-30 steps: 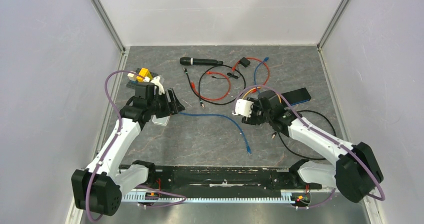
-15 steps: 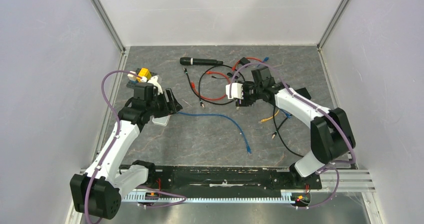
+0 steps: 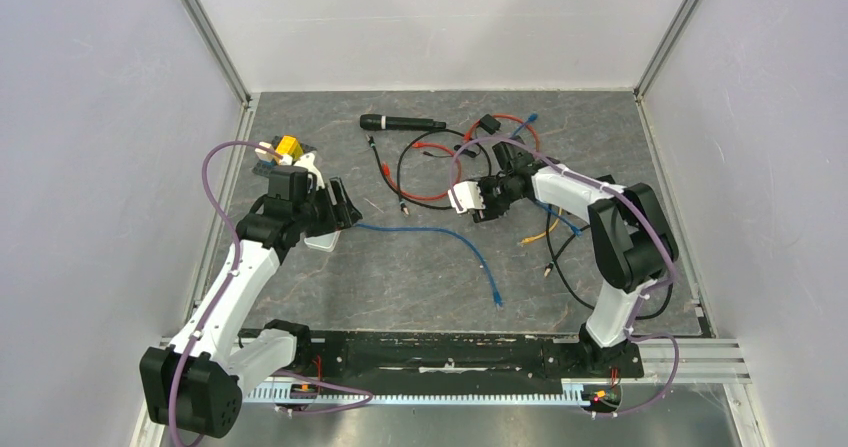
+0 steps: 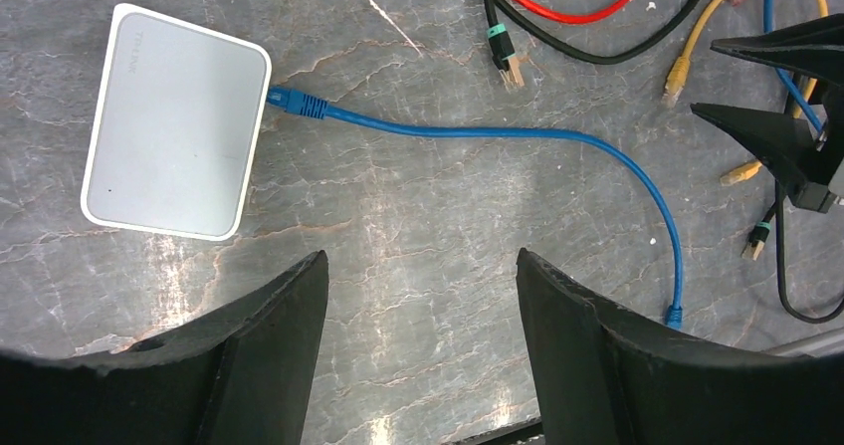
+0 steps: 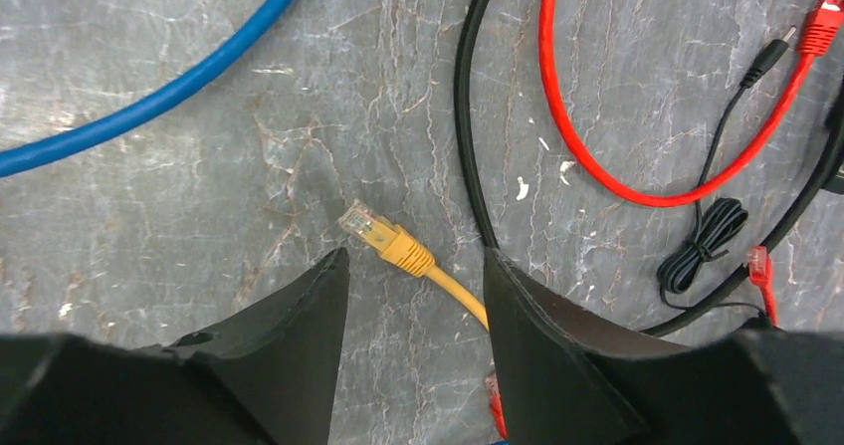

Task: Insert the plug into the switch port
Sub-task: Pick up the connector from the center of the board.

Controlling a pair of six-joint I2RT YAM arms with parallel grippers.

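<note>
the right hand (image 5: 415, 266), fingers spread, hangs over the yellow ethernet plug (image 5: 383, 238), which lies on the worktop (image 5: 199, 216) between them, its long axis slanting across the gap. the switch (image 4: 177, 121) sits well apart, under the left hand (image 4: 420, 266), also spread, a blue plug (image 4: 296, 102) at its port edge.

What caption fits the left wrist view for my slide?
Open left gripper hovers near the white switch, with the blue plug at its edge.
</note>
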